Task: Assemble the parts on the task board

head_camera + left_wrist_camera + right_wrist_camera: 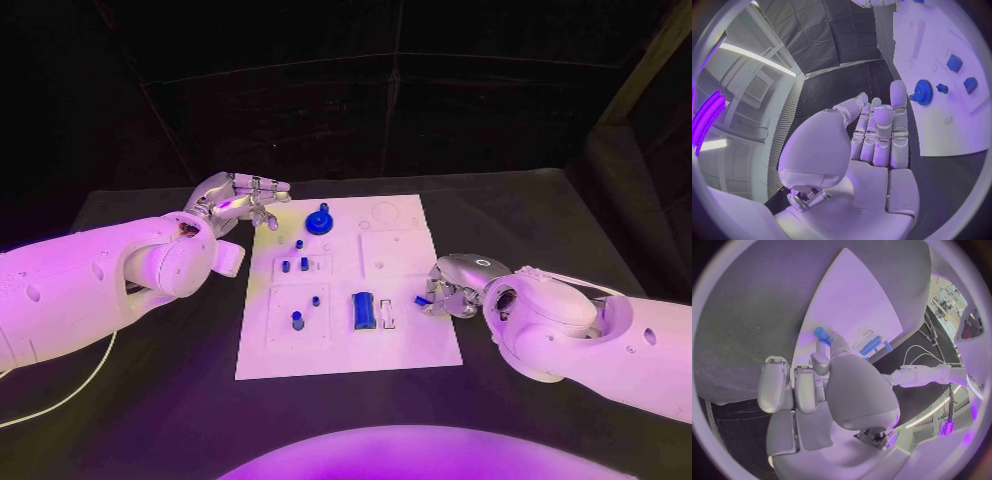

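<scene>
At the far left corner of the white board (411,345), my left hand (238,203) hovers with fingers partly curled, together, holding nothing, just beside the blue gear (319,221). At the right edge, my right hand (451,293) pinches a small blue piece (821,333); a loose pinch could drop it onto the tabletop (548,215).

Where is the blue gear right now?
In the head view the blue gear sits at the task board's far left end, just beside the left hand's fingertips.
</scene>
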